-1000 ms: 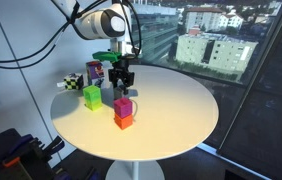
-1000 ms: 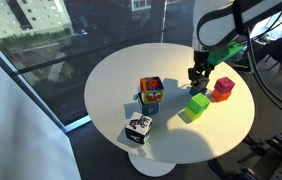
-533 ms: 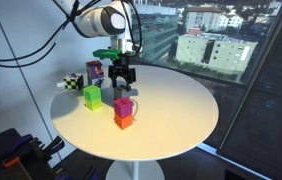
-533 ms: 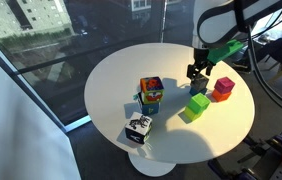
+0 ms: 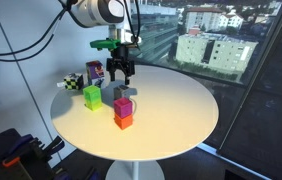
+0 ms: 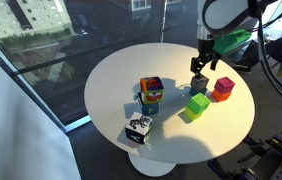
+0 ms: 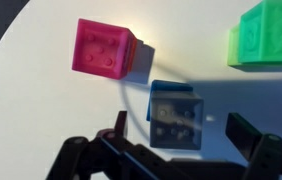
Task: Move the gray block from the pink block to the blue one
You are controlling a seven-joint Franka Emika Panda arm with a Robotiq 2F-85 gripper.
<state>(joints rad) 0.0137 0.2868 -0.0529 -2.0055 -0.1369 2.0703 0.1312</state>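
The gray block point(image 7: 176, 124) sits on top of the blue block point(image 7: 171, 89), of which only a blue rim shows behind it in the wrist view. My gripper point(image 7: 181, 126) hangs open straight above the gray block, one finger on each side and clear of it. The pink block point(image 7: 105, 48) lies apart, with nothing on it. In both exterior views the gripper point(image 5: 120, 68) point(image 6: 198, 68) is raised above the gray block point(image 5: 120, 92) point(image 6: 200, 85). The pink block point(image 5: 124, 105) point(image 6: 224, 86) rests on a red-orange cube point(image 5: 124, 121).
A green cube point(image 5: 92, 96) point(image 6: 197, 104) point(image 7: 271, 33) stands close beside the stack. A taller multicoloured box point(image 5: 95, 72) point(image 6: 151, 94) and a black-and-white cube point(image 5: 71, 84) point(image 6: 138, 128) sit nearer the edge of the round white table point(image 5: 181, 110). Glass windows surround the table.
The gripper opened, let go of the gray block on the blue one, and rose a little above it. The blocks have not moved.
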